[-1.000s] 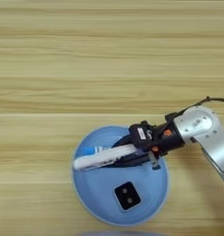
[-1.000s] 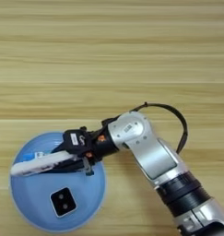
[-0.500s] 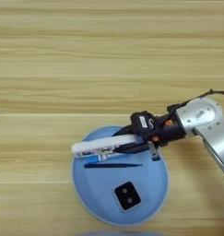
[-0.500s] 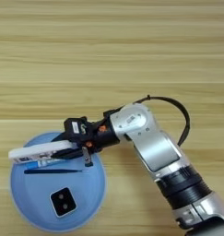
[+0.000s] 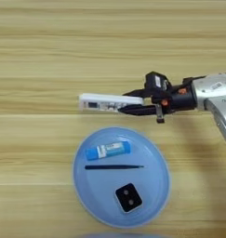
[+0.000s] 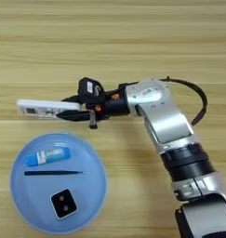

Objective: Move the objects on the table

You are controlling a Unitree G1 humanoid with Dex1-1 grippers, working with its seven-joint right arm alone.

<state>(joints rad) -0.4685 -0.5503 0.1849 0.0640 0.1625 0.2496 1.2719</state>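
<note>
Right eye view shows the silver forearm [image 6: 168, 121] rising from the bottom right corner, bending at a rounded joint and reaching leftward, almost level, across the worktop [image 6: 112, 42]. The right gripper [image 6: 75, 108] has its two black fingers [image 5: 133, 109] clamped on the right end of the white remote control [image 5: 109, 102], one finger above and one below. The remote lies level and lengthwise, its small screen near the left end, above the worktop just beyond the far rim of the blue plate [image 5: 157, 158]; it does not touch the wood. A thin black cable [image 6: 198, 100] loops out beside the arm. The plate is round, smooth and shallow, and holds three things: a blue glue stick [image 5: 108, 150] with a white label lying nearest the far rim, a thin black stick [image 5: 113, 167] lying crosswise just below it, and a small black-topped cube [image 5: 129, 197] near the front rim. The worktop is light wood with long grain stripes running left to right.
</note>
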